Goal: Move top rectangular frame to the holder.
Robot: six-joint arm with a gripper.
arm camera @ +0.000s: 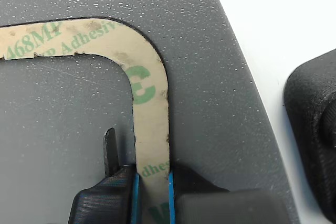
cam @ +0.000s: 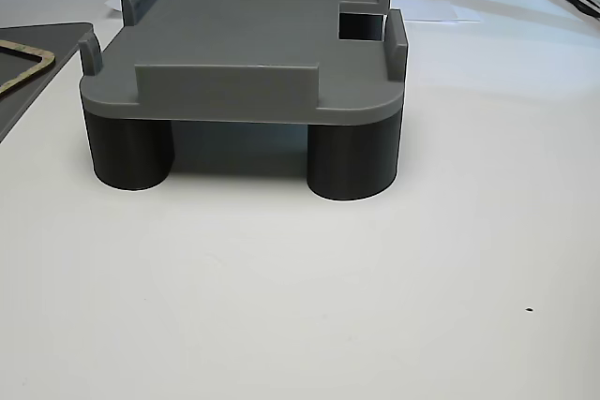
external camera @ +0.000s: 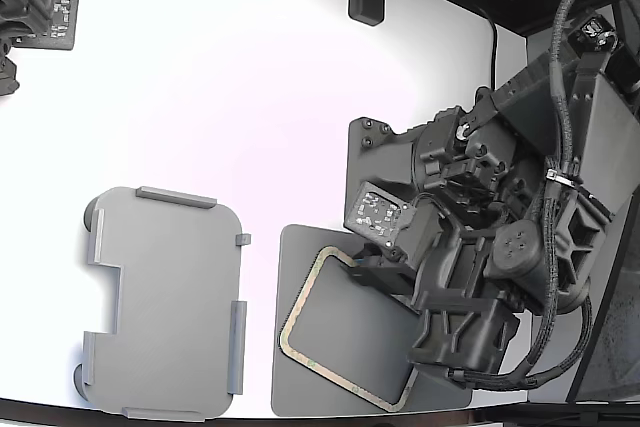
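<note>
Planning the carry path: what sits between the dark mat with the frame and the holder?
In the exterior view only a narrow strip of bare white table separates the dark mat from the holder. The tool grips the frame.

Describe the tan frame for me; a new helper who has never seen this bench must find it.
Start at the white table and find the dark grey mat, to the exterior view's right of the light grey holder. On that mat lies the frame, skewed, one side between the hand's blue-edged fingers. It alone is a thin hollow tan outline with green print.

Bright, glary white tabletop; sharp focus.
</note>
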